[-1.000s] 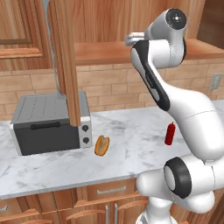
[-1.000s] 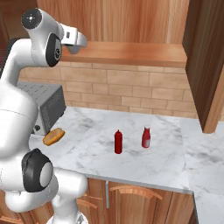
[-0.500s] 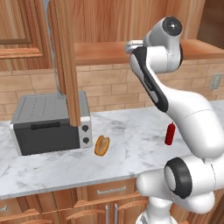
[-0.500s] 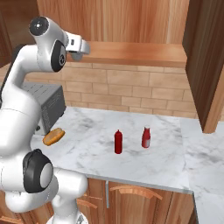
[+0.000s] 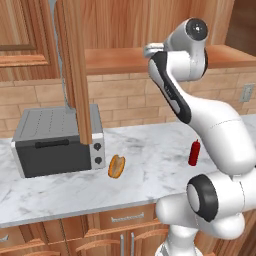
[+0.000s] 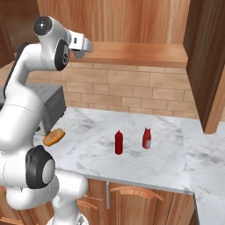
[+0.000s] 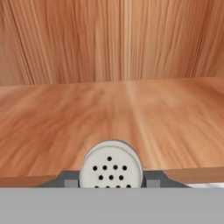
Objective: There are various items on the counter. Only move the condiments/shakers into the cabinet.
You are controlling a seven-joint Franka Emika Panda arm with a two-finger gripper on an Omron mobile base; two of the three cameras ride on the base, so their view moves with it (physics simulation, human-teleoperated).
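From my side, L to R in left base view: toaster oven point(image 5: 57, 145) on counter point(image 5: 145, 165), cabinet door point(image 5: 76, 70) hanging open above it, bun point(image 5: 116, 166) just beside oven at its 3 o'clock. Gripper point(image 5: 151, 50) up at cabinet shelf point(image 5: 115, 59) edge. Hand view: gripper point(image 7: 111, 180) clenched on white shaker point(image 7: 111, 168), perforated cap facing cam, shelf point(image 7: 109, 113) boards ahead at 12. Right base view: two red bottles point(image 6: 118, 142) point(image 6: 146, 137) upright on counter, near each other, not touching.
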